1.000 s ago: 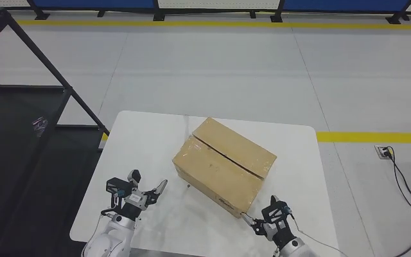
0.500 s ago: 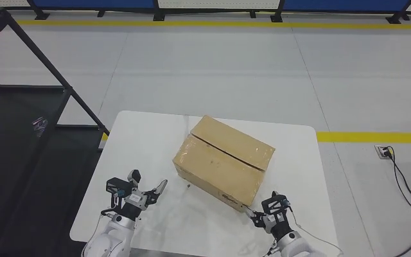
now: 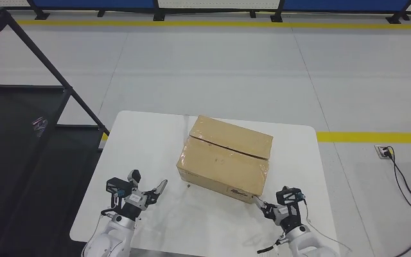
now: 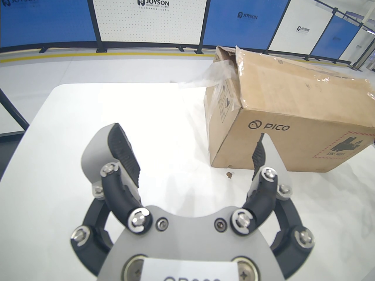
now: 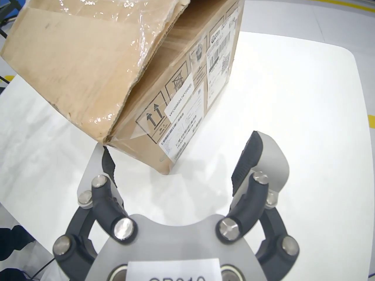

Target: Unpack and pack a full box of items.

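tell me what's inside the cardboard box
The cardboard box has a gap under its taped top flap; only bare inner cardboard shows there. The flaps cover any contents.

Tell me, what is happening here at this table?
A two-armed robot faces a cardboard box on a white table. Both hands are open and hold nothing: the right hand sits at the box's near corner, the left hand rests apart from it. The flaps are loosely down, tape torn; nothing is unpacked yet.
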`<state>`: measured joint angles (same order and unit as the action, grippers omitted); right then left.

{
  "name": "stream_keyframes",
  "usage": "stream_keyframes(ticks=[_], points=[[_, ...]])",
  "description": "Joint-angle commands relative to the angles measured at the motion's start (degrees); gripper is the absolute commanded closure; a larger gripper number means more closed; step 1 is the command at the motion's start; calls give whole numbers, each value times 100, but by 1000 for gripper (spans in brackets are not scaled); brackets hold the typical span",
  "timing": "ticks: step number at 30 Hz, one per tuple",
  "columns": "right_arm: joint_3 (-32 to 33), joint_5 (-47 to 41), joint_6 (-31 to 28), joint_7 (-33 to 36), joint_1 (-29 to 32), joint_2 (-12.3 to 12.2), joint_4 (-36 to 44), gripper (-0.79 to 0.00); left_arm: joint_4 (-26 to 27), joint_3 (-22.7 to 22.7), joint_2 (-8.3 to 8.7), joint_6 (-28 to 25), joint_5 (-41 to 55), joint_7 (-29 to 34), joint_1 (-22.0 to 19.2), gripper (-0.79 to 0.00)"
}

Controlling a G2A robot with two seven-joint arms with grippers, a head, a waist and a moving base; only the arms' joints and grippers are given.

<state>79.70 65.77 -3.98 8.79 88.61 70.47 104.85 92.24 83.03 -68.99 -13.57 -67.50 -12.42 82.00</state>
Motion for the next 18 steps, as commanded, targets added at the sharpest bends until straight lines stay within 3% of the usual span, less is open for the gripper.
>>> stream_keyframes(ticks=[1,8,18], points=[[151,-291,-336,-26,62,-20,71,-785,-9,61,-1,70,61,0,9,-785],[624,-1262,-1385,53,146,-86,243,-785,-284,231,-13,612,14,237,-298,-785],[857,-2098,-1858,195,143,-121,287,-785,-1325,-374,-78,515,-802,571,-1581,-785]])
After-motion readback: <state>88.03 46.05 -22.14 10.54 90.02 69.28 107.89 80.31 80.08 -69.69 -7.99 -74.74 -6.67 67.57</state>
